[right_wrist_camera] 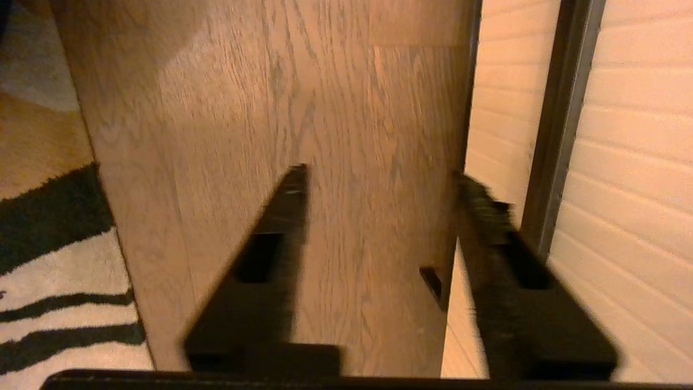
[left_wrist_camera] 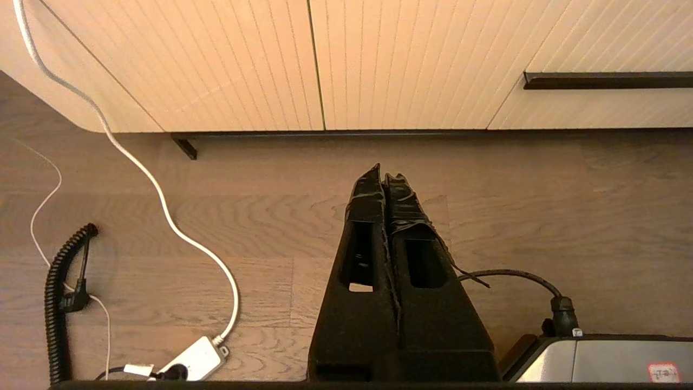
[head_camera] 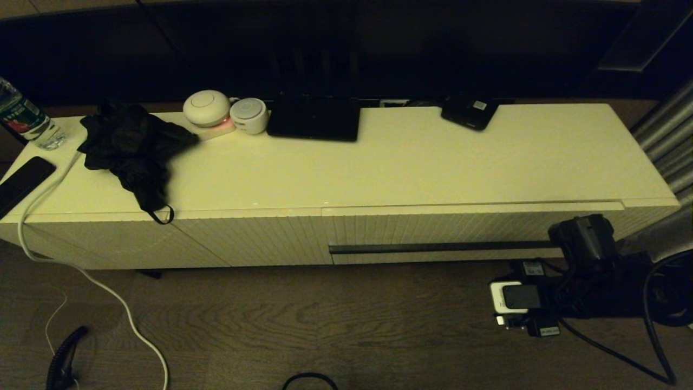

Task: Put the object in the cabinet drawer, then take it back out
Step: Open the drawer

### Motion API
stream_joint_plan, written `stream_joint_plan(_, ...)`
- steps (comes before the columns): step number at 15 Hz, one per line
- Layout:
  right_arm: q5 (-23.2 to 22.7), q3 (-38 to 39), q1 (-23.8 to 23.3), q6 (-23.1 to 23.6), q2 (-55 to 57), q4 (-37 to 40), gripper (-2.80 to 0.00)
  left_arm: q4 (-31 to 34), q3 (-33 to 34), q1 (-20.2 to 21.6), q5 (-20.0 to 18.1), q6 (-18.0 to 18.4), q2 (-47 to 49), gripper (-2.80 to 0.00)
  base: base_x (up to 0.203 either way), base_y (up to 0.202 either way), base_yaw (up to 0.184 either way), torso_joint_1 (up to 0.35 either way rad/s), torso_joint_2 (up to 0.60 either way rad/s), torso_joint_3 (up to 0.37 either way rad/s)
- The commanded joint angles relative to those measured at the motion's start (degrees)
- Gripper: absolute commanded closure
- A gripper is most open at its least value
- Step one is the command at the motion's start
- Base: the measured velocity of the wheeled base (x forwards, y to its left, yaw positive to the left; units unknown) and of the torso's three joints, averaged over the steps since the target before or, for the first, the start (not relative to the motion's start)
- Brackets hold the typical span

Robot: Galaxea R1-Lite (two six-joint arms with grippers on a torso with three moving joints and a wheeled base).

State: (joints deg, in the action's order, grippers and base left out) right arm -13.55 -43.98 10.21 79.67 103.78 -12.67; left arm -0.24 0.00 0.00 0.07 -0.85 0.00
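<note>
Right hand (right_wrist_camera: pixel 379 216) half open, empty, beside long thin dark handle strip (head_camera: pixel 433 247) of shut ribbed white drawer (head_camera: pixel 476 233), strip running crosswise. Target bottle nowhere visible. Left hand (left_wrist_camera: pixel 383 179) closed, parked, farther off.

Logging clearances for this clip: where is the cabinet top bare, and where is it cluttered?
Bare: the cabinet top in front of the black tablet and the small black device, out to its right end. Crowded: the left end, with black cloth, two round white devices, green-and-red-label bottle, phone.

Head view dim, yellowish, background near black; wrist views warm, brighter; right wrist motion-blurred.
</note>
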Motion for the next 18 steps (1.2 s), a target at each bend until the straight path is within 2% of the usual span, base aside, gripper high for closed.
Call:
stream_joint_plan(1,-0.3,-0.2,0.1,0.6,0.8,0.0,-2.8,0.0,0.1,0.0,0.0,0.0,-0.1,0.0,0.0,0.0,0.0,0.0,0.0,0.0)
stream_joint_plan(13,0.2,-6.4,-1.4,0.7,9.2,-0.3,-2.8,0.0,0.1,0.0,0.0,0.0,-0.1,0.0,0.0,0.0,0.0,0.0,0.0,0.0)
stream_joint_plan(18,0.4,-9.3,-2.2,0.7,12.2,-3.2,-2.8,0.0,0.1,0.0,0.0,0.0,-0.1,0.0,0.0,0.0,0.0,0.0,0.0,0.0)
